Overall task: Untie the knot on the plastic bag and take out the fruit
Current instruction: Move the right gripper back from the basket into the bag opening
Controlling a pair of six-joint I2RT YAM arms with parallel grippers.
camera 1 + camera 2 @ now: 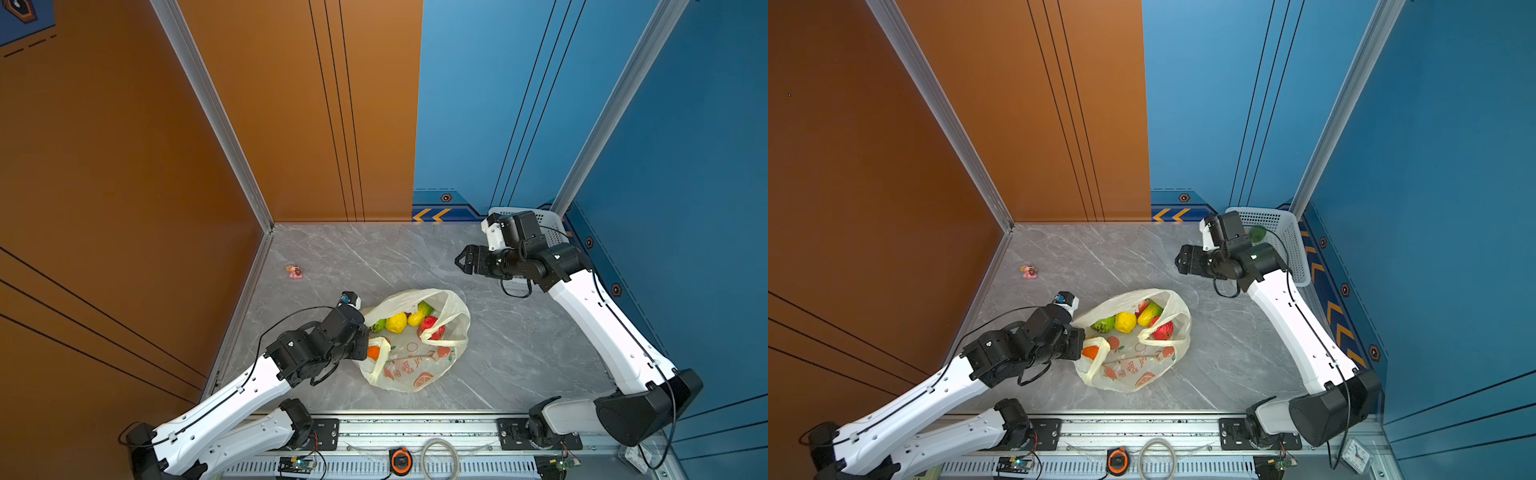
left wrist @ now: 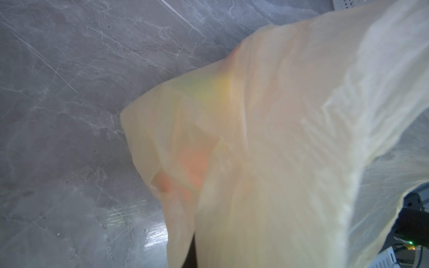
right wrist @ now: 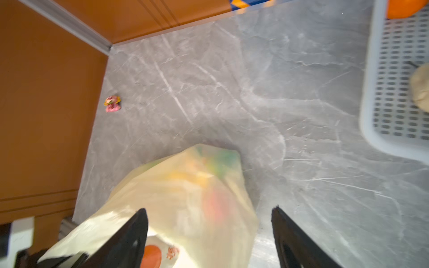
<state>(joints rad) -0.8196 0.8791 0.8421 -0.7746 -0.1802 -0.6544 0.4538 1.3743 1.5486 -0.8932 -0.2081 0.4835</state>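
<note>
A grey marble table (image 1: 519, 353) seen from above. At far left, a tiny pink toy (image 1: 294, 272) lies alone. Next, the left gripper (image 1: 365, 338), fingers closed, appears to pinch the rim of the bag (image 1: 415, 374), which lies at the table's middle with its mouth open and no knot showing between its handle loops. Fruit (image 1: 395, 322), yellow, green, red and orange, sits inside. To the right, the right gripper (image 1: 459, 262) hangs above the table with fingers wide apart and empty, near a white basket (image 1: 1279, 224) holding some fruit.

Risks: the thin plastic may slip from the pinch, so the mouth falls shut. A handle loop draped over the red fruit may snag the reaching fingers, dragging the bag. Glossy round fruit may squirt free.
</note>
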